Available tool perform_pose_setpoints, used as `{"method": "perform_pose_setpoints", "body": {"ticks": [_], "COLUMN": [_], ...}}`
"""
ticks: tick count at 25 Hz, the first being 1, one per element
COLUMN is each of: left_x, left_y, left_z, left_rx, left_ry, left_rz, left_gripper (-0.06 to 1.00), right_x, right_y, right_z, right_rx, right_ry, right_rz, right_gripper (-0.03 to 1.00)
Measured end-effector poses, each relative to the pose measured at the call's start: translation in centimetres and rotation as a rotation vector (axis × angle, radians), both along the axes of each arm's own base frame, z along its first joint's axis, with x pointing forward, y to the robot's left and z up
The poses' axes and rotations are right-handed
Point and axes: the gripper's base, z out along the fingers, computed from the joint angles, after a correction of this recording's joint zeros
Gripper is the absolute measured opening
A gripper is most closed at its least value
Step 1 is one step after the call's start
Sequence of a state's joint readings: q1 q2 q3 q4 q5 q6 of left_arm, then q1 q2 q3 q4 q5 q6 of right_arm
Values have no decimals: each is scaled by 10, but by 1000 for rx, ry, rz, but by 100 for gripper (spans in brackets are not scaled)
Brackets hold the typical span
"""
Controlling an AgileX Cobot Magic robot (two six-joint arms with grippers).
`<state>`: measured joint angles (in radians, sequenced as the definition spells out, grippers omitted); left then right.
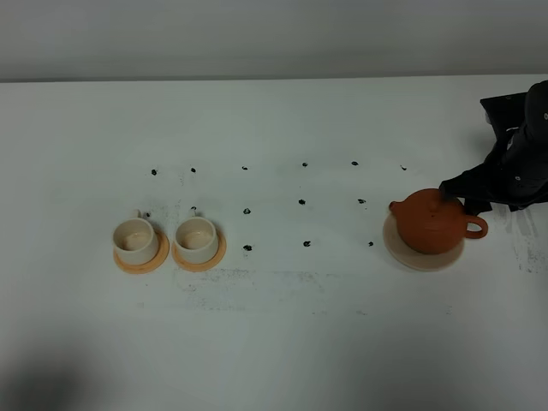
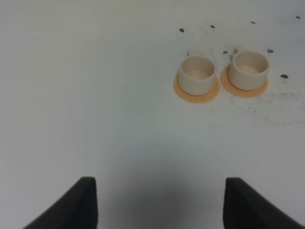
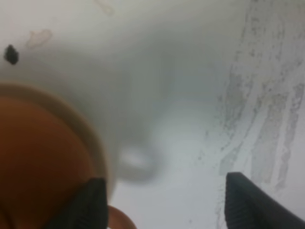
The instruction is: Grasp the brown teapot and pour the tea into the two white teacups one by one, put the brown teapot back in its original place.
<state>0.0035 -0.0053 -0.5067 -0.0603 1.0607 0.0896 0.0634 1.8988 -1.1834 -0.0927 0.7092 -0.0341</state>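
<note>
The brown teapot (image 1: 431, 222) stands on its pale beige saucer (image 1: 409, 254), the original place, at the right of the table, its loop handle (image 1: 477, 227) pointing right. My right gripper (image 1: 467, 197) hovers just behind the handle side, open and holding nothing. The right wrist view shows the teapot (image 3: 38, 162), blurred, beside one finger, with the open right gripper (image 3: 162, 205) over bare table. The two white teacups (image 1: 135, 239) (image 1: 197, 238) sit side by side at the left. In the left wrist view they (image 2: 197, 74) (image 2: 249, 69) lie ahead of my open left gripper (image 2: 159, 202).
Each cup rests on a small orange saucer (image 1: 154, 260) (image 1: 214, 258). Rows of small black dots (image 1: 301, 202) mark the white table between the cups and the teapot. Dark scuff marks (image 1: 531, 253) streak the table at the far right edge.
</note>
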Motion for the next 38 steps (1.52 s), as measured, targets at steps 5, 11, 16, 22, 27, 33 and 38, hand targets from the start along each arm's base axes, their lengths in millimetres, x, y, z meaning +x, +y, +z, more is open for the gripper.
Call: {"method": "perform_pose_setpoints", "body": {"ticks": [5,11,16,22,27,33,38], "left_x": [0,0,0,0,0,0,0], "left_y": [0,0,0,0,0,0,0], "left_z": [0,0,0,0,0,0,0], "left_rx": [2,1,1,1,1,1,1], "left_ry": [0,0,0,0,0,0,0], "left_rz": [-1,-1,-1,-1,-1,-1,-1], "left_gripper": [58,58,58,58,58,58,58], "right_x": [-1,-1,-1,2,-4,-35,-58], "right_y": [-1,-3,-12,-21,-23,-26,-32], "right_z": [0,0,0,2,20,60,38], "right_rx": [-2,-20,-64,-141,-140,-53,28], "right_ry": [7,18,13,-8,-101,-335,-345], "right_rz": [-3,6,24,51,13,-83,-177], "right_gripper": [55,55,54,53,52,52,52]}}
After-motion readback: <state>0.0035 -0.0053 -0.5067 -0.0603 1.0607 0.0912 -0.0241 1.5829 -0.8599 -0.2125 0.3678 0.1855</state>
